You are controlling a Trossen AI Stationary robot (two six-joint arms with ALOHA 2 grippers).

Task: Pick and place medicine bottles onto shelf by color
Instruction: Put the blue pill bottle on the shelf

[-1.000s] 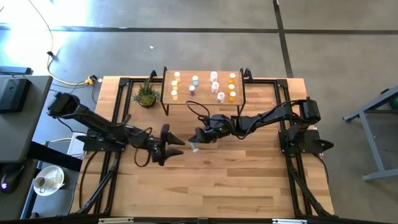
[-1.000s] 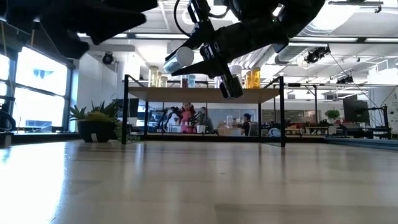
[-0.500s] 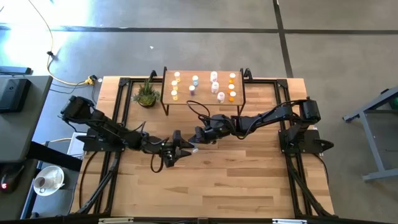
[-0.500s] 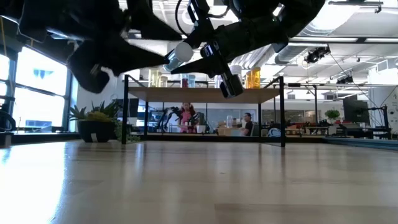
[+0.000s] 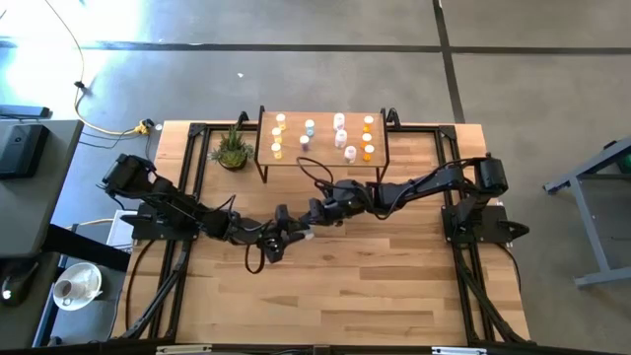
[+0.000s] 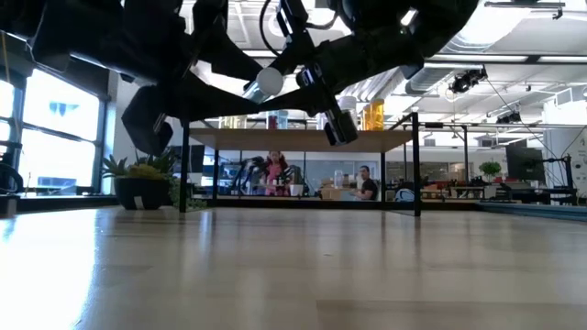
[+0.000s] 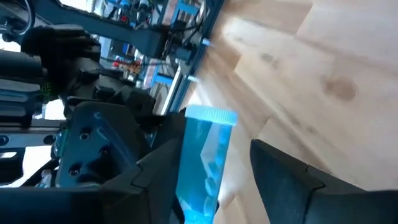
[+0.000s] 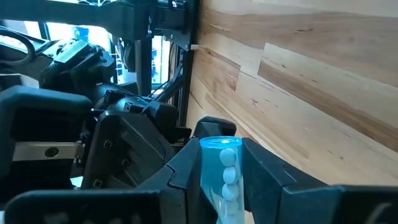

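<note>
My right gripper (image 5: 314, 221) hangs above the table's middle, shut on a blue medicine bottle (image 8: 225, 174) with a white cap (image 6: 268, 82). My left gripper (image 5: 292, 234) is open just left of it. Its fingers stand on either side of the same bottle (image 7: 202, 162), with a clear gap on one side. The shelf (image 5: 320, 158) stands at the table's far middle on thin black legs. Several bottles stand on it in rows: yellow (image 5: 279, 134), blue (image 5: 308, 132), pale (image 5: 341, 132) and orange (image 5: 368, 138). My right gripper pinches the blue bottle's body (image 8: 224, 186) between its two fingers, and the bottle lies along them. The bottom end (image 6: 268, 82) sticks out toward the table's left. The bottle is lifted well clear of the table. My left gripper: I cannot tell whether a finger (image 7: 155, 174) touches the bottle.
A small green potted plant (image 5: 233, 150) stands left of the shelf. The wooden tabletop (image 5: 375, 286) is bare in front of the arms. Black frame rails (image 5: 182, 247) run along the table's left and right sides. People show in the room behind the table (image 6: 275, 174).
My left gripper has moved toward the table's right, up to the bottle in my right gripper, and its open fingers now stand around that bottle. My right gripper and the bottle have kept still.
</note>
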